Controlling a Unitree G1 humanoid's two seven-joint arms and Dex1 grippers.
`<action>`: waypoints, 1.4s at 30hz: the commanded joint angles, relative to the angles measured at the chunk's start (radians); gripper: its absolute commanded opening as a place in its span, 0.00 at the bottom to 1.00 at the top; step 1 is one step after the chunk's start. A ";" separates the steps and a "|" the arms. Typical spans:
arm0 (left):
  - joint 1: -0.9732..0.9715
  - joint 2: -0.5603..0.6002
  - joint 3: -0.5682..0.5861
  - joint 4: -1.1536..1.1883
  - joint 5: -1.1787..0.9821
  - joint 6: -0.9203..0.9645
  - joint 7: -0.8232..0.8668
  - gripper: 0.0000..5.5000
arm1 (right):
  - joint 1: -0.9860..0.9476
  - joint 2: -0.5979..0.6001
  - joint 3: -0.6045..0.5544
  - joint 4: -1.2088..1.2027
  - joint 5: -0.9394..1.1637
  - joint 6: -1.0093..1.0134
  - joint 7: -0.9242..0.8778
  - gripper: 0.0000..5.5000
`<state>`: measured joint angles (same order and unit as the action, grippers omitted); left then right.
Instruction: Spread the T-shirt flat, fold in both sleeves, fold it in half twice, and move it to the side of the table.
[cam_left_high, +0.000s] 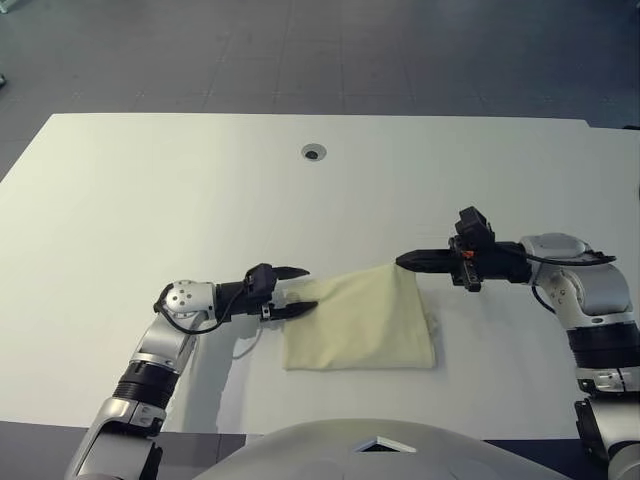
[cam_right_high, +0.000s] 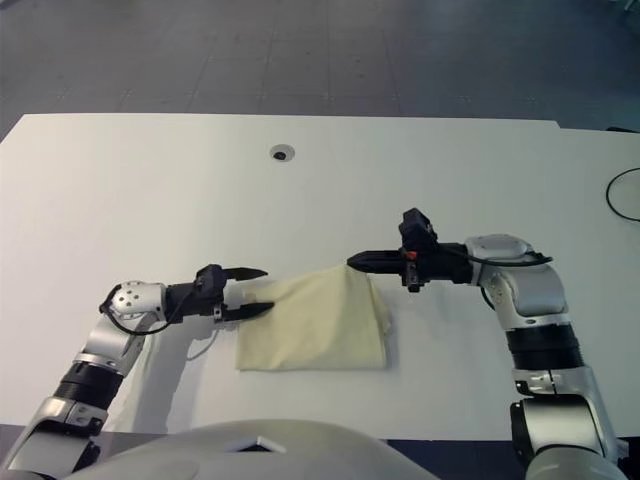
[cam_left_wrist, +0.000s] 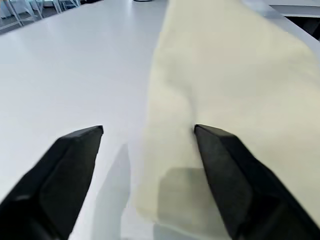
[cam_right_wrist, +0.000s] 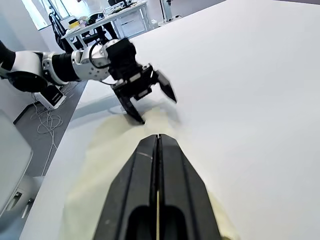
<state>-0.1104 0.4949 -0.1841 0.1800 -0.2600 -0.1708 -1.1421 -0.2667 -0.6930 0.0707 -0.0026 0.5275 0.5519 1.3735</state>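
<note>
While right pincer (cam_left_high: 403, 262) nips it, T-shirt (cam_left_high: 360, 325) (folded) lies.

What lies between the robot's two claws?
The folded cream T-shirt: its upper edge runs from the open left gripper to the shut right gripper, seen in both eye views.

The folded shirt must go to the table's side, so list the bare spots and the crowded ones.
Bare: the wide table stretch left of the left tool, the far strip around the round hole, and the far right corner beyond the right arm. Crowded: the near middle, with the T-shirt between the left tool and the right tool.
</note>
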 joint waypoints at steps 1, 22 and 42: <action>-0.035 0.023 0.028 -0.046 -0.021 0.026 -0.002 0.74 | -0.014 -0.023 0.001 0.011 -0.036 -0.015 -0.026 0.00; 0.159 0.069 0.196 -0.418 -0.173 0.110 0.099 0.98 | 0.016 -0.026 -0.040 -0.056 0.049 0.005 -0.026 0.41; 0.378 0.097 0.240 -0.656 -0.208 0.126 0.157 0.98 | -0.149 0.216 0.331 0.511 -0.197 0.029 -0.033 0.09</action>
<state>0.2756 0.5800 0.0577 -0.4856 -0.4784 -0.0455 -0.9920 -0.4409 -0.4777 0.3809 0.3896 0.4156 0.5545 1.4079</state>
